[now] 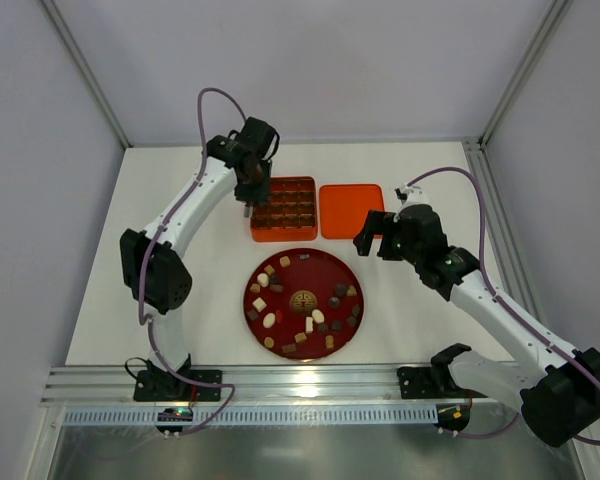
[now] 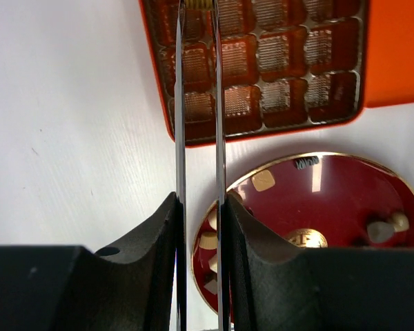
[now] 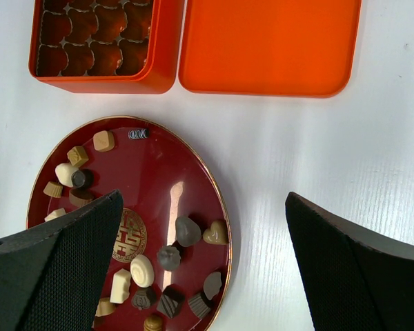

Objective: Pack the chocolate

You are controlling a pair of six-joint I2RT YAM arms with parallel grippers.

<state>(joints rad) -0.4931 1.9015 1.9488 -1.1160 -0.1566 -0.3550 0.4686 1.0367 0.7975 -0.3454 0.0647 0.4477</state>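
The chocolate (image 1: pixel 309 322) is several small dark, tan and cream pieces scattered on a round red plate (image 1: pixel 320 275); they also show in the right wrist view (image 3: pixel 188 231). An open orange box (image 1: pixel 283 238) with a brown cell tray stands behind the plate. My left gripper (image 1: pixel 247 205) hangs over the box's left column. Its thin metal blades (image 2: pixel 180 103) are nearly closed on a small tan piece (image 2: pixel 199 3) at the top edge of the left wrist view. My right gripper (image 1: pixel 372 238) is wide open and empty over the plate's right rim (image 3: pixel 203 198).
The orange lid (image 1: pixel 351 210) lies flat to the right of the box, and it also shows in the right wrist view (image 3: pixel 269 45). The box cells (image 2: pixel 276 55) look empty. White tabletop surrounds the plate. A metal rail runs along the near edge.
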